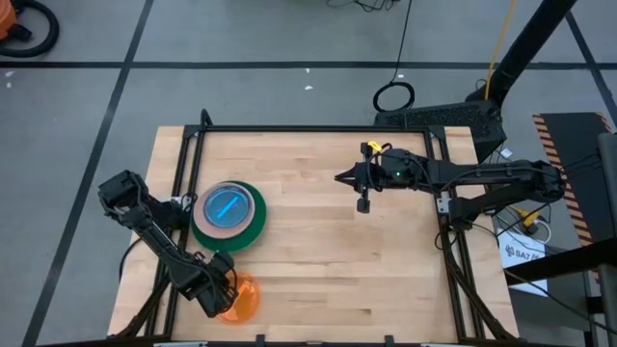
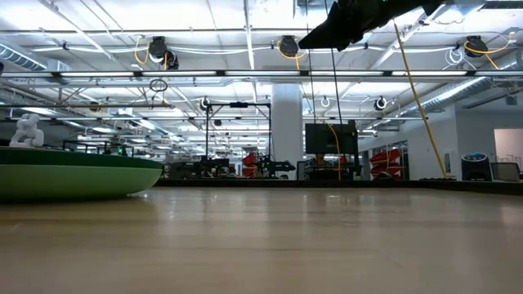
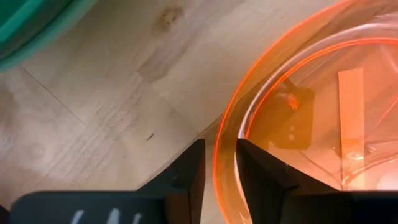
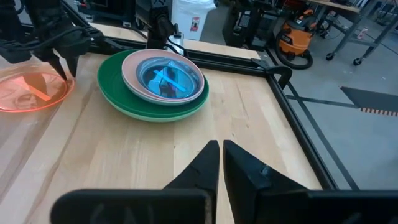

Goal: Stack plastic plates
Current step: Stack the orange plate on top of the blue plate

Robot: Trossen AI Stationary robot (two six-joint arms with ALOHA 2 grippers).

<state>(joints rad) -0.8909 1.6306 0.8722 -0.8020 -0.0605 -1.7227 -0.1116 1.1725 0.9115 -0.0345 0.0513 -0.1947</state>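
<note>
A translucent orange plate (image 1: 241,301) (image 3: 323,112) lies near the table's near left corner. My left gripper (image 1: 224,294) (image 3: 221,168) points down over its rim and is closing on it. Farther back on the left stands a stack (image 1: 228,214): a blue plate (image 4: 171,78) in a salmon plate (image 4: 134,68), on green plates (image 4: 124,93) whose base rests on the wood. My right gripper (image 1: 339,177) (image 4: 221,149) hangs shut above the table's middle, holding nothing. My left gripper is about to pinch the orange plate's rim (image 3: 225,155) on the side toward the table's left edge, one finger inside the plate and one outside. The fingers come from above, pointing down. The plate looks flat on the table.
A black metal frame (image 4: 273,74) runs along the table's far and side edges. Bare wood (image 1: 347,260) lies between the stack and the right arm. In the low view the green plate (image 2: 73,175) fills the left side.
</note>
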